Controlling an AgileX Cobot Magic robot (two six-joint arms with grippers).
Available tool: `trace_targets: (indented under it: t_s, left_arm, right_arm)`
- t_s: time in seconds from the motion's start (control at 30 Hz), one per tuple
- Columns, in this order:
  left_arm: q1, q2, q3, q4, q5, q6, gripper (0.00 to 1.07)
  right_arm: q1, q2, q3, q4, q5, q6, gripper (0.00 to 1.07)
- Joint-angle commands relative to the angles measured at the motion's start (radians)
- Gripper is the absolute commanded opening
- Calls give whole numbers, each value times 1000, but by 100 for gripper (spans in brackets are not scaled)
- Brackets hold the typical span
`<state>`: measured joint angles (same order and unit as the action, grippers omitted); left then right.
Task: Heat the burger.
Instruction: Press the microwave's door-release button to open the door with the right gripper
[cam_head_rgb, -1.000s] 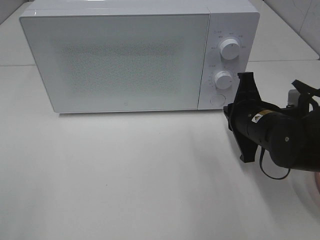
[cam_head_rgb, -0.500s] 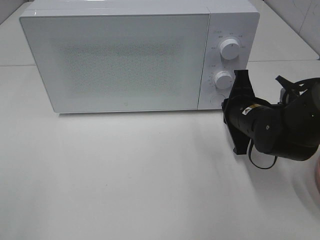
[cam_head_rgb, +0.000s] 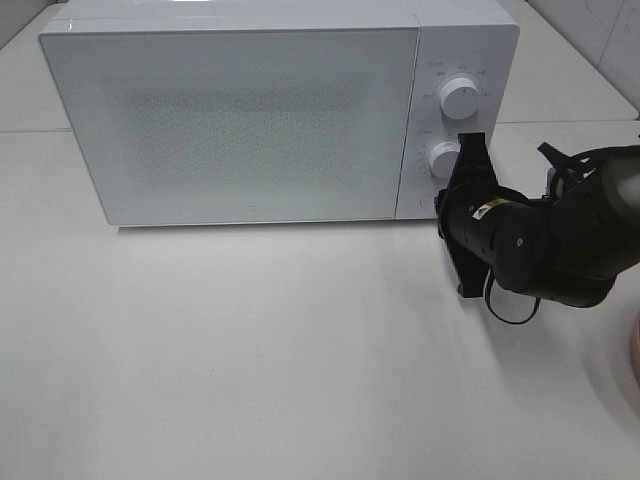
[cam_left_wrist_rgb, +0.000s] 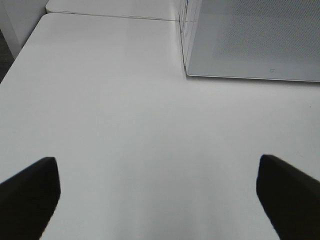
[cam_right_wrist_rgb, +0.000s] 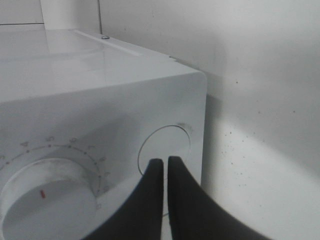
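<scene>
Spanning every view, the white worktop (cam_head_rgb: 250, 350) carries a white microwave (cam_head_rgb: 240, 120) at its back, door closed and frosted so that nothing inside can be made out. The burger shows in no view. From the right, the black right arm (cam_head_rgb: 560, 235) reaches in to the microwave's control panel. Its right gripper (cam_right_wrist_rgb: 163, 161) has its jaws together, only a thin slit between them, and the tips sit over the middle of the round button (cam_right_wrist_rgb: 167, 142) below the lower knob (cam_head_rgb: 446, 159); whether they press it I cannot tell. The upper knob (cam_head_rgb: 459, 98) is clear of the arm. The left gripper (cam_left_wrist_rgb: 156, 165) hangs over bare worktop near the microwave's left corner, jaws wide apart and holding nothing. A thin pink rim (cam_head_rgb: 634, 350) shows at the high view's right border.
</scene>
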<state>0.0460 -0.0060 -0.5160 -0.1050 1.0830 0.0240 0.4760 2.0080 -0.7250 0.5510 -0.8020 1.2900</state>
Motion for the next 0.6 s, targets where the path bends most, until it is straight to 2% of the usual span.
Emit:
trace_targets:
  t_s: [0.03, 0.6]
  left_arm:
    - [3, -10, 2, -1, -16, 0, 100]
    - [3, -10, 2, -1, -16, 0, 100]
  right_arm:
    - [-23, 0, -10, -13, 5, -23, 0]
    - [-35, 47, -73, -61, 33, -11, 0]
